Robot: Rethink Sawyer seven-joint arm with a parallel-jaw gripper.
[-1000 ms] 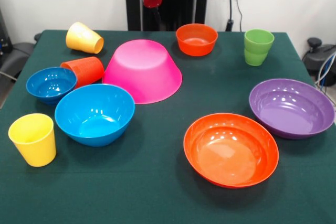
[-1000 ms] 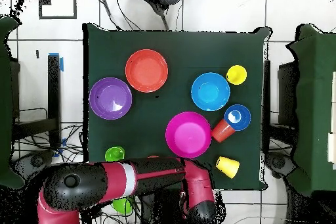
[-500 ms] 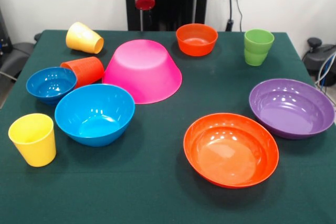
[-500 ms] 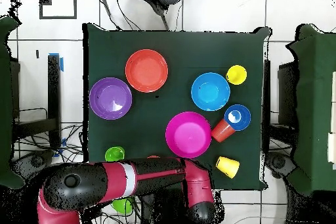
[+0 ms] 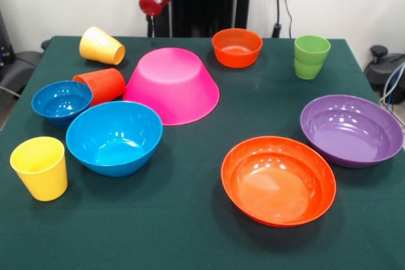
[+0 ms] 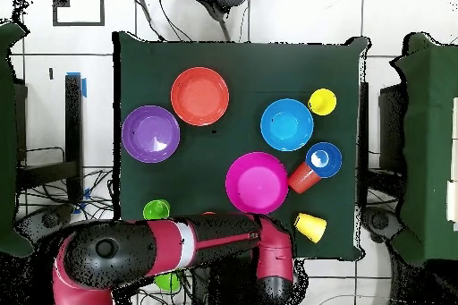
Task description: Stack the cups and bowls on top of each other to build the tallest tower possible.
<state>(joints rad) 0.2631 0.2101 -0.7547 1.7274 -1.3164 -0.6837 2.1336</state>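
Nothing stacked yet: all 10 pieces lying apart on the green counter (image 5: 190, 232), so the tower not begun. Large pink bowl (image 5: 172, 85) turned mouth down near the counter's middle, a ready base by the look of it. Medium blue bowl (image 5: 114, 137) upright just in front of it; small blue bowl (image 5: 61, 101) upright to its side, with the orange-red cup (image 5: 101, 85) tipped over between that bowl and the pink one, seemingly touching both. 1 yellow cup (image 5: 101, 46) lying on its side toward the far edge, the other yellow cup (image 5: 40, 168) upright at the near corner. Small orange bowl (image 5: 237, 47) and green cup (image 5: 311, 56) upright along the far edge, well apart from the rest. Wide shallow orange bowl (image 5: 278, 180) and wide shallow purple bowl (image 5: 352, 129) upright, side by side, close but not clearly touching. Arm (image 6: 170, 248) drawn back beyond the far edge, only its lower part with a red cap showing; end effector (image 5: 154, 2) hardly visible, open or closed impossible to tell, nothing seen held. Left to do, judging from this: every pick and every placement.
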